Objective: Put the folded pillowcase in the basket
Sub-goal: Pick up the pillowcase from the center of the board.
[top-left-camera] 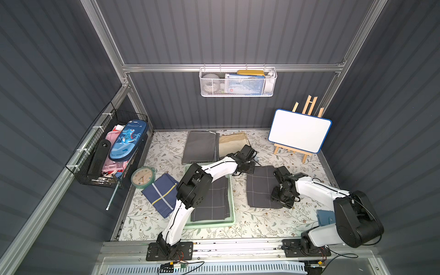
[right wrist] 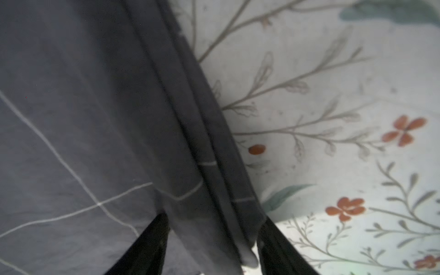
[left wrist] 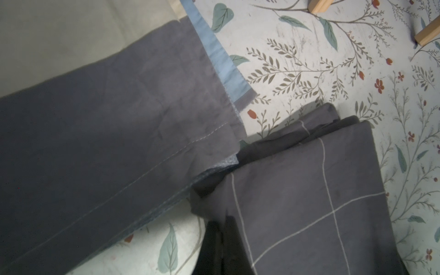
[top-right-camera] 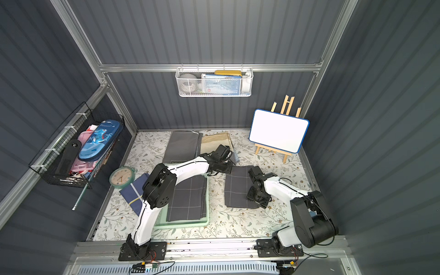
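Currently the folded pillowcase (top-left-camera: 260,188), dark grey with thin white checks, lies flat on the flowered table cover (top-left-camera: 250,226). It is just beside the basket (top-left-camera: 214,225), on its right side, and not inside it. A similar checked pillowcase (top-left-camera: 209,204) covers the basket floor, so I judge that this one must go on top of it. The two arms take the cloth at opposite places, probably so that it stays flat and the folds do not fall open when it is lifted. The left gripper (top-left-camera: 247,167) is at the far corner nearest the basket. Its jaws are fully closed, and in the left wrist view they seem to pinch that corner, where the layers rise a little. The right gripper (top-left-camera: 282,202) is at the near right edge. The right wrist view shows its fingers (right wrist: 147,250) apart, one on each side of the layered edge and not pressed together. I think the grasp is the step in hand, and lifting with only one side held could unfold the cloth.
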{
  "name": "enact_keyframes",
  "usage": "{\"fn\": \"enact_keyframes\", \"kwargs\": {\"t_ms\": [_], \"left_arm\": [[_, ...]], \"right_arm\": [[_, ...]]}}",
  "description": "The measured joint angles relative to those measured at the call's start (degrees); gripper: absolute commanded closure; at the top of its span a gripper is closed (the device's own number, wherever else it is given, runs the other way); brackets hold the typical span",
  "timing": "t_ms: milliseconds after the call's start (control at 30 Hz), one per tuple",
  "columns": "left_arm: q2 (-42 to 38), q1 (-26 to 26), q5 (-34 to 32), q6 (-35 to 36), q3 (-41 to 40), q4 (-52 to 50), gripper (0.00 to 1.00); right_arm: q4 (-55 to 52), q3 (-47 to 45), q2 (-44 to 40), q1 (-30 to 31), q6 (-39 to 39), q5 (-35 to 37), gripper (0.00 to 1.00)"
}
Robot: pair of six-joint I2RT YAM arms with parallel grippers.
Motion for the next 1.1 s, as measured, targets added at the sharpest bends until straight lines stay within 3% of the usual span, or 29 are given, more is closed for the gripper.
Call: {"fn": "enact_keyframes", "kwargs": {"t_ms": [167,467,633,800,967,1100], "left_arm": [[0.0,0.0,0.2,0.0,0.0,-0.2,0.97],[-1.7,-1.1,2.8,-0.6,0.0,-0.7,1.00],[-9.3,-2.5,3.0,-2.7,-2.6,-1.0,1.00],[-20.8,-2.6,1.7,-5.3,-7.0,-2.3,1.00],[-30.1,-2.5,-1.8,-8.7,-10.6,-5.2,1.00],[-34.6,-1.8,-5.9,-11.1,-13.8,-8.9,1.00]], "right_arm": [[3.4,-1.1,-0.9,0.1,-0.4,-2.7,0.84],[2.1,-5.7,-11.5,1.0,-0.4,-3.0,1.00],[-1.9,-5.5,-22.3,4.5,0.6,-3.7,1.00],[-5.3,-2.9,-26.7,13.4,4.1,-3.7,1.00],[-6.6,3.8,-27.1,23.4,8.1,-2.6,1.00],[-5.2,11.0,-22.3,29.0,9.1,-2.1,1.00]]}}
